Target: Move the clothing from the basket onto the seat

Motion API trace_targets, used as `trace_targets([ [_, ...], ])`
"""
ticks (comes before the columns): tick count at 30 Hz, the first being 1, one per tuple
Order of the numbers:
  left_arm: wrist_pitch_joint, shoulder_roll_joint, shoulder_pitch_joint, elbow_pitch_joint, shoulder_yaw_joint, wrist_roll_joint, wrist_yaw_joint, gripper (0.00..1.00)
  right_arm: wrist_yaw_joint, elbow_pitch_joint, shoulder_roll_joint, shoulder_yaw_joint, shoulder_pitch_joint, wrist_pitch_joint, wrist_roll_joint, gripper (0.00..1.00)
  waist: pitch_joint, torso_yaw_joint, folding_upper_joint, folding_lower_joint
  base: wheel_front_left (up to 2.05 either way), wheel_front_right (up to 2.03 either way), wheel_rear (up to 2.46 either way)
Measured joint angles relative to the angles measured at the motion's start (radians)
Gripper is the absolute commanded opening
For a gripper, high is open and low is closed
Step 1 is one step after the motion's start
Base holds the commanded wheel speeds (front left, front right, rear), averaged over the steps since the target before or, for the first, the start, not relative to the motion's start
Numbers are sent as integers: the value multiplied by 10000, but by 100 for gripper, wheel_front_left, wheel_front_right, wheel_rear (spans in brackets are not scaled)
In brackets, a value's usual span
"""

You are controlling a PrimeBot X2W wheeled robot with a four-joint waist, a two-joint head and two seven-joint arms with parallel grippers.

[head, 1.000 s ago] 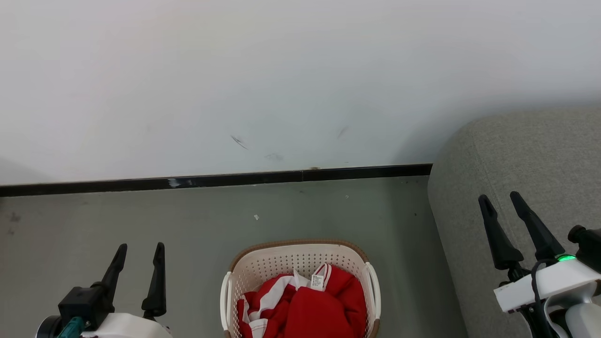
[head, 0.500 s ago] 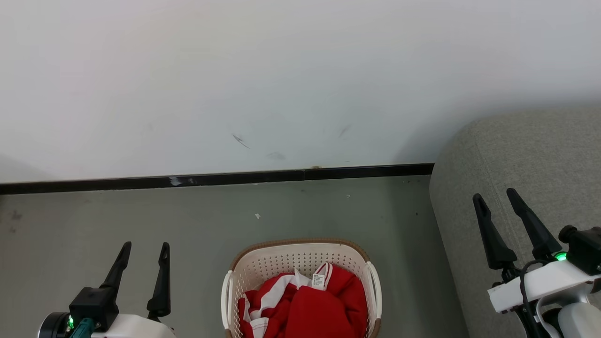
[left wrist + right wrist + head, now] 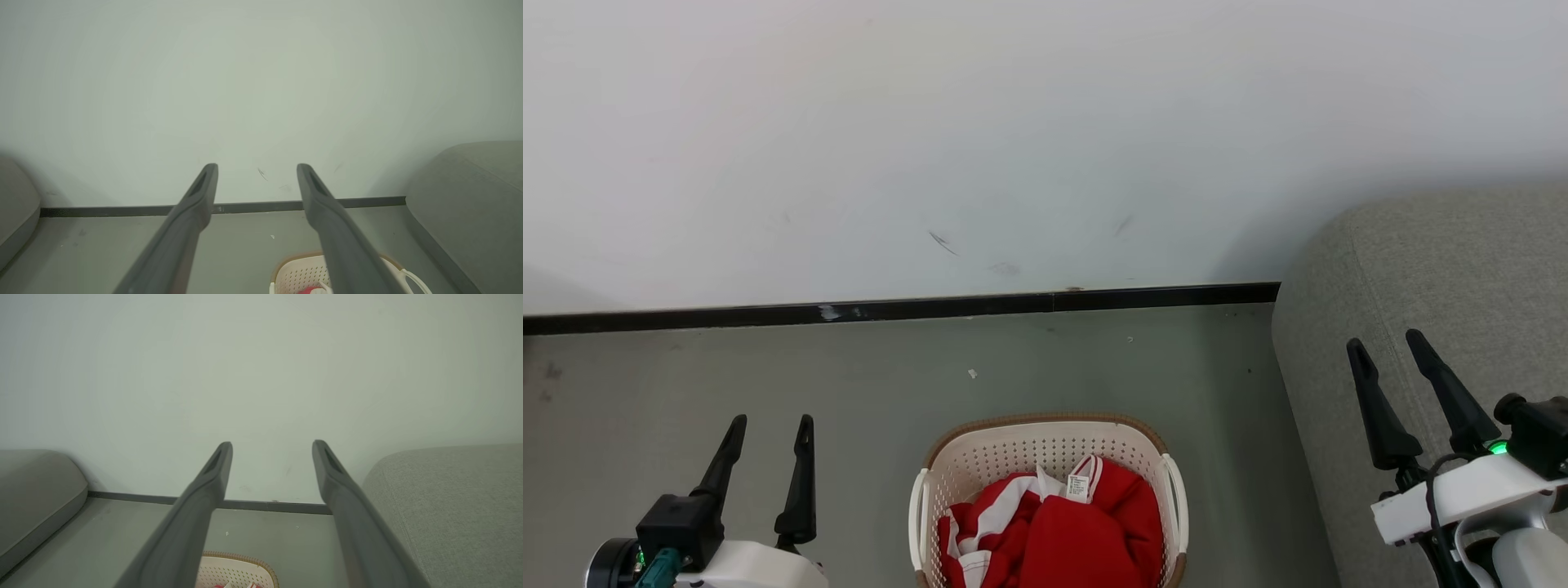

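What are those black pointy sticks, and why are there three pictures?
Those sticks are a robot's fingers. Each arm ends in a gripper with two: the left gripper and the right gripper, both open and holding nothing. One picture comes from a camera on the robot's head, looking down. The other two come from wrist cameras, looking along the fingers. On the floor stands a white basket with red clothing inside. The grey seat is at the right; the clothes should go there.

The grey floor (image 3: 768,376) carries the basket (image 3: 1013,461) at six o'clock and the seat (image 3: 1445,269) at three o'clock.
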Motion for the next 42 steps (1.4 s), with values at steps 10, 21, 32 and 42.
trace_targets([
  [10,-2,-73,-169,-54,96,75,-100,100,0,240,117,-50,28,0,0,100,46,-4,0,0,0,0,0],
  [21,-2,-222,-178,-128,161,77,-190,100,0,332,238,-94,32,0,4,100,265,-22,0,-1,0,0,0],
  [32,-2,-280,-238,-115,221,75,-278,100,0,253,276,-98,8,0,38,100,679,-70,0,-1,0,0,0],
  [42,-2,-307,-385,-48,102,75,-453,100,0,119,280,-96,-319,0,151,100,1241,-164,0,-1,0,0,0],
])
